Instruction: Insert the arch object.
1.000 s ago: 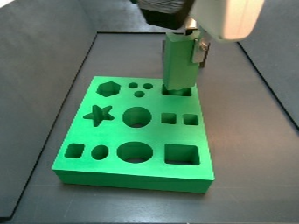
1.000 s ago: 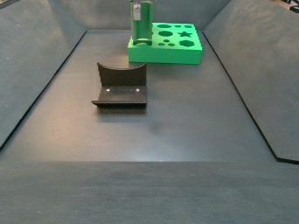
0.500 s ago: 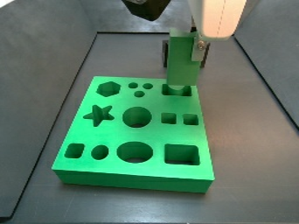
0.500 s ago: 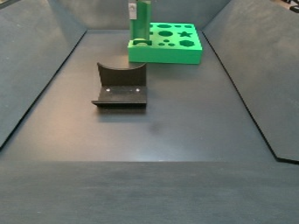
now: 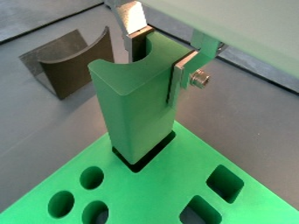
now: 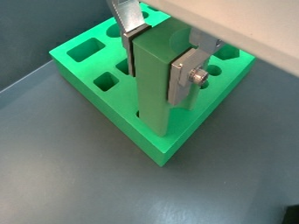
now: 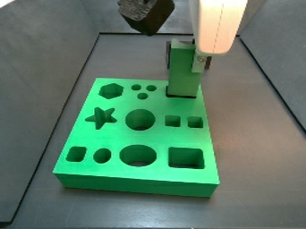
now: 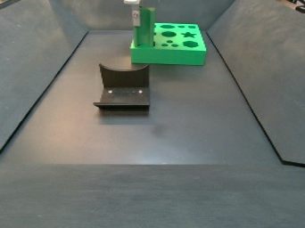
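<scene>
Arch object upright in its board hole, pinched by the pincer

Arch object [image 7: 182,70] stands upright at the far right corner of the green board [image 7: 125,170], its lower end sunk into a hole there. In a wrist view the prism [image 5: 140,105] rises out of a dark-edged opening in the board [image 5: 140,197], with its notched face turned away from the camera.

Going from left to right in a side view, the dark desk [image 8: 167,151] carries the fixture [image 8: 123,87], a dark curved bracket on a base plate, well apart from the board [image 8: 177,49]. The arch object [image 8: 142,20] stands on the board's near left corner in that view, taller than the board is thick.

The pincer [image 6: 162,48] comes down from above and grips the arch object [image 6: 159,74] near its top. One silver finger [image 6: 126,19] lies flat against one side, and the opposite plate [image 6: 184,79], with a screw head on it, presses the other side. In both wrist views the plates touch the green surface with the prism between them.

Other holes on the board, a star [image 7: 100,117], circles and squares, lie open to the left of and in front of the prism.
</scene>
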You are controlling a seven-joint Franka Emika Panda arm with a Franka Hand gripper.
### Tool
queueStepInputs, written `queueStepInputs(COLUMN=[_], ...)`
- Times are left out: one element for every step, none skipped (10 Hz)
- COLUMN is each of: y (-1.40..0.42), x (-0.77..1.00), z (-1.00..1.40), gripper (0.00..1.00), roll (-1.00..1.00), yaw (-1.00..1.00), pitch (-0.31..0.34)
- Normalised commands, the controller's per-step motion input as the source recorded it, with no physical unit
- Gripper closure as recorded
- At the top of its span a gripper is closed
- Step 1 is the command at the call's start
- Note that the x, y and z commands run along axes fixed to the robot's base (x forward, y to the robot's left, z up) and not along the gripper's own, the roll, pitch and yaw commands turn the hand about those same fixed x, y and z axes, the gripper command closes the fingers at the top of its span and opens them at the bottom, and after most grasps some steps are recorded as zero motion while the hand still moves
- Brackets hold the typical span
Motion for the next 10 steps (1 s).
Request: queueStepInputs(y=[-0.04, -0.08, -0.11, -0.13, -0.10, 0.00, 0.04, 0.03, 0.00, 0.03], x=[-0.15, -0.07, 0.11, 0.37, 0.37, 0.22, 0.00, 0.00, 0.00, 0.00], z=[-0.08, -0.09, -0.29, -0.45, -0.50, -0.66, -0.88, -0.76, -0.42, 0.00], gripper=[1.00, 1.00, 1.00, 1.00, 1.00, 1.00, 1.00, 1.00, 1.00, 1.00], roll=[-0.05, -0.05, -0.08, -0.06, -0.07, -0.04, 0.00, 0.00, -0.05, -0.12], yaw=[0.33, 0.37, 0.07, -0.05, -0.13, -0.37, -0.44, -0.34, -0.14, 0.00], pitch=[-0.067, -0.040, 0.000, 0.000, 0.000, 0.000, -0.070, -0.080, -0.061, -0.083])
